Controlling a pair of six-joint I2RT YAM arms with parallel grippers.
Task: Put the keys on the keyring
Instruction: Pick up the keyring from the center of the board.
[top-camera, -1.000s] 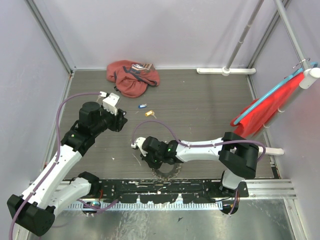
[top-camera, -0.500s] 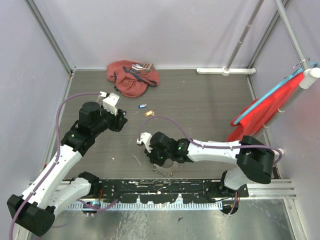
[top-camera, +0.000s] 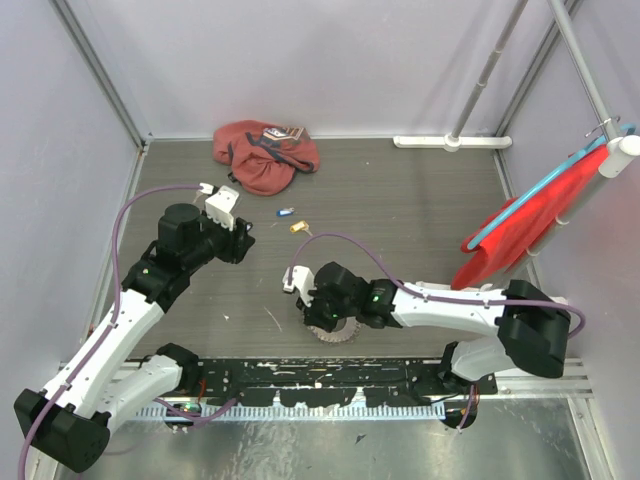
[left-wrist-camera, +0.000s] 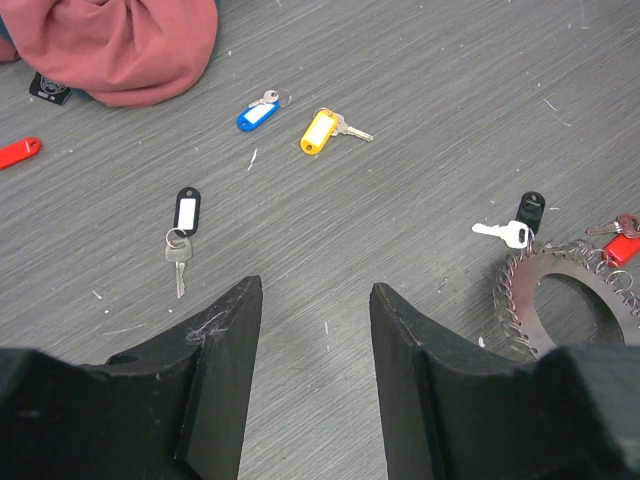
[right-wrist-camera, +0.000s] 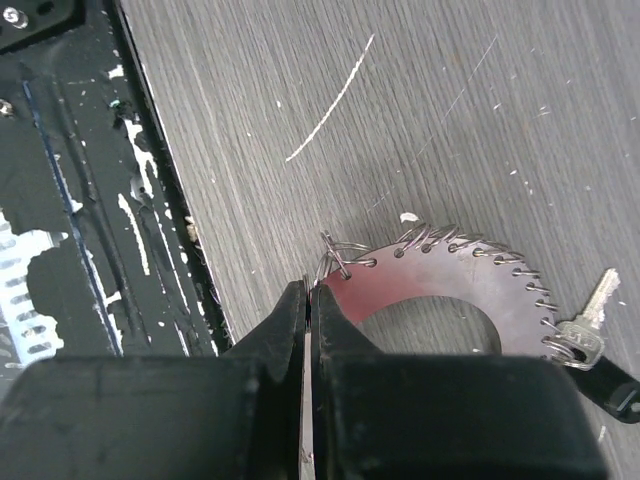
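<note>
The keyring (top-camera: 335, 331) is a flat metal disc with a hole, its rim strung with small wire rings, lying near the front rail. My right gripper (top-camera: 318, 312) is shut on one wire ring at the disc's edge; in the right wrist view the jaws (right-wrist-camera: 310, 292) meet beside the keyring (right-wrist-camera: 440, 285). A black-headed key (right-wrist-camera: 600, 370) hangs on its far rim. My left gripper (left-wrist-camera: 315, 295) hovers open and empty, left of the keyring (left-wrist-camera: 520, 300). Loose keys lie ahead: blue (left-wrist-camera: 258, 112), yellow (left-wrist-camera: 320, 130), black (left-wrist-camera: 186, 212).
A reddish-pink cloth bag (top-camera: 265, 155) lies at the back of the table, a red tag (left-wrist-camera: 20, 152) near it. A red cloth (top-camera: 530, 215) hangs on the right wall. The black rail (top-camera: 330, 375) runs along the near edge, close to the keyring.
My right gripper has closed on the keyring's edge ring and lifted a little, its elbow swinging outward. The disc has moved slightly with it. The left arm has stayed still.
</note>
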